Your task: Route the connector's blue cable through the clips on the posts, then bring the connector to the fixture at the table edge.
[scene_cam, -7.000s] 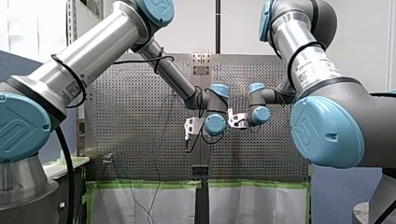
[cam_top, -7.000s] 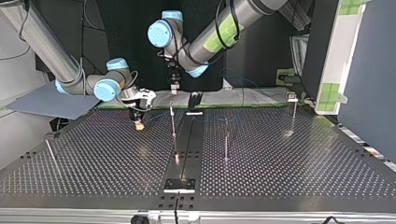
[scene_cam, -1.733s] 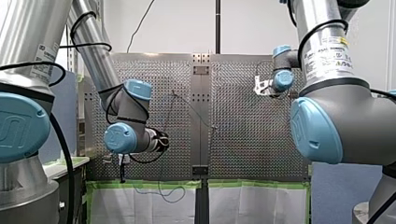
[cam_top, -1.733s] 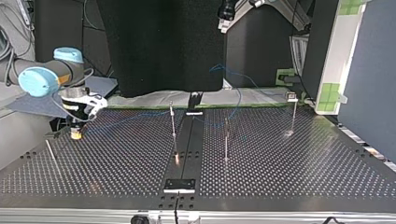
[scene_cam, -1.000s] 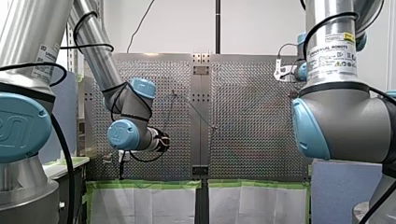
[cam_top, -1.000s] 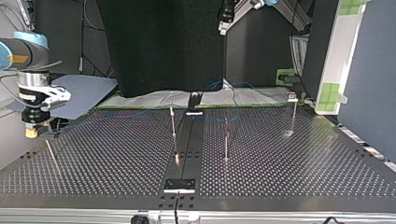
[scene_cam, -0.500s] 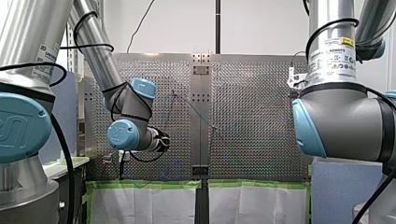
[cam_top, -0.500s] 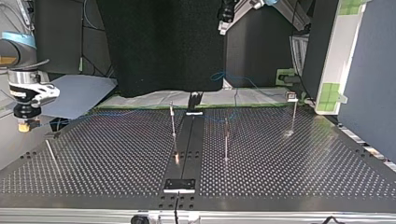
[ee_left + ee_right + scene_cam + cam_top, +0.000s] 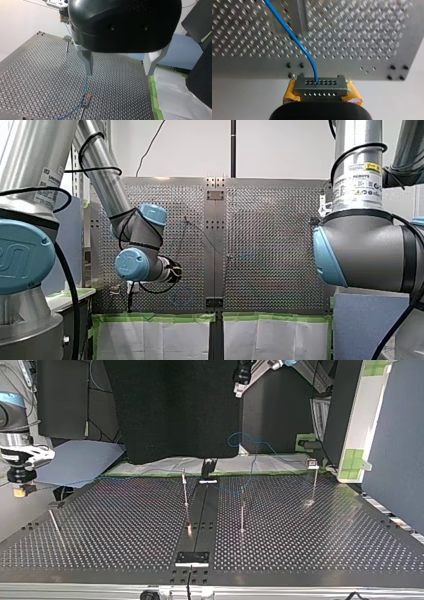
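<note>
The connector (image 9: 320,86) is clamped between the yellow pads (image 9: 353,94) of my right gripper (image 9: 320,93), its 2 rows of holes facing the wrist camera. It hangs just past the edge of the perforated table (image 9: 367,37), at the top view's far left and clear of the surface. The blue cable (image 9: 295,40) leaves a hole in the connector's upper row and arcs back over the table. In the left wrist view it runs below my left gripper (image 9: 119,62) to a clip on a near post (image 9: 84,103). It seems to pass through that clip, though the detail is too small to be sure. A far post (image 9: 67,43) stands well beyond, near my right gripper. My left gripper hangs above the table beside the green tape (image 9: 153,100), its 2 fingers (image 9: 87,61) spread wide with nothing between them.
</note>
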